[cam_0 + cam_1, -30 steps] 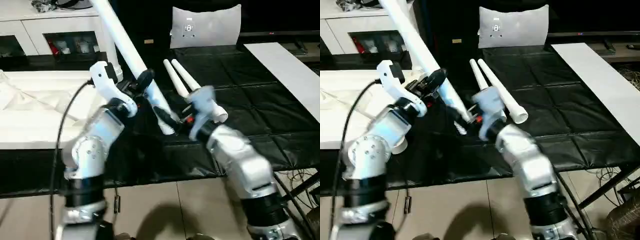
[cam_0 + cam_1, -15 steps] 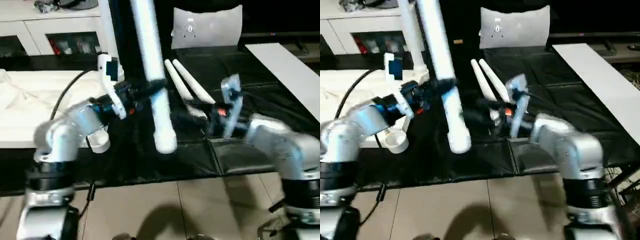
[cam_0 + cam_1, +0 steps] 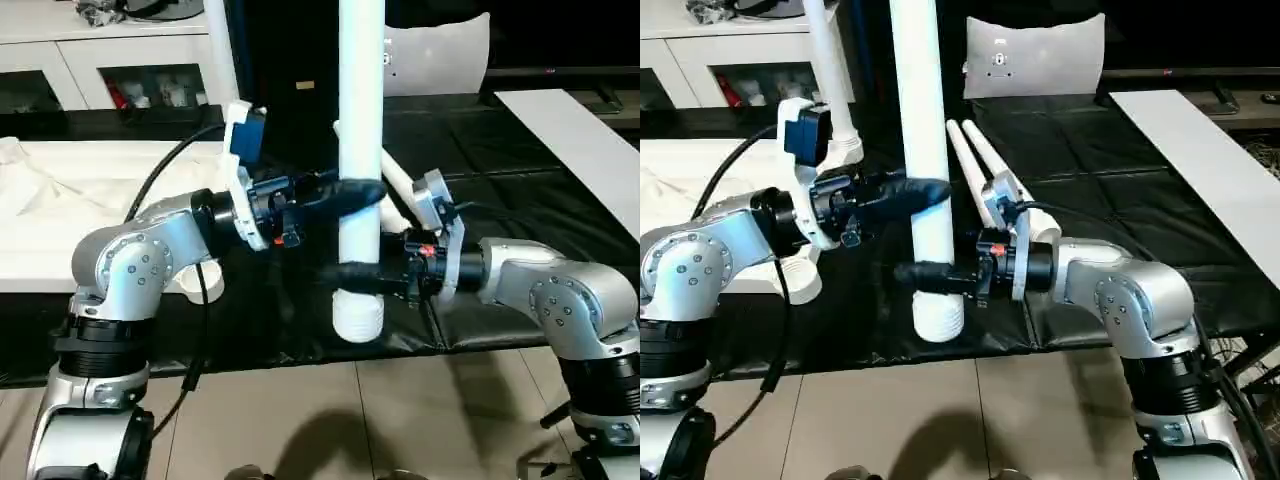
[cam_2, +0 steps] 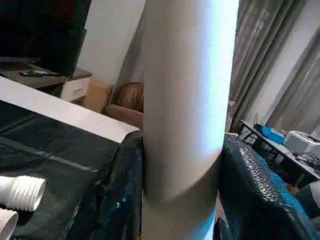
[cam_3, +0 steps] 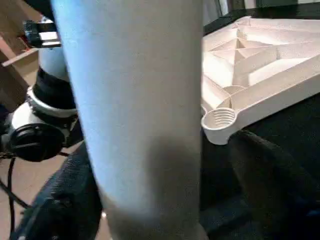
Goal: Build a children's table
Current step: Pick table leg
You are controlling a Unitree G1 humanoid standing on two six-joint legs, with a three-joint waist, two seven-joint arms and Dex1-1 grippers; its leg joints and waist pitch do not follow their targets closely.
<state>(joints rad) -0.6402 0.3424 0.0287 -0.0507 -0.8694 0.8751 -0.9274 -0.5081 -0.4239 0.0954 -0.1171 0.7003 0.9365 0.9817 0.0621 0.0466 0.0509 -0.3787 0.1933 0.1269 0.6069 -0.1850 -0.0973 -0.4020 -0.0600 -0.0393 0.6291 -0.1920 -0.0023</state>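
My left gripper (image 3: 352,192) is shut on a white table leg (image 3: 360,120) and holds it upright in front of me, threaded end (image 3: 357,315) down, just above the black mat's front edge. My right gripper (image 3: 358,274) straddles the same leg lower down; its jaws are open, with a gap showing beside one finger (image 5: 270,170). The white table top (image 3: 60,200) lies upside down at the left, a corner socket (image 5: 220,120) facing me. Another leg (image 3: 825,60) stands upright at its far corner. Two more legs (image 3: 975,150) lie on the mat behind.
A black mat (image 3: 500,180) covers the work surface. A long white board (image 3: 580,140) lies at the right. A grey-white cushion (image 3: 1035,55) stands at the back, and a white cabinet with glass doors (image 3: 100,70) at the back left. Tiled floor (image 3: 330,420) lies below.
The held leg has swung from a leftward tilt to upright. My right gripper has come in from the right and now brackets the leg's lower part.
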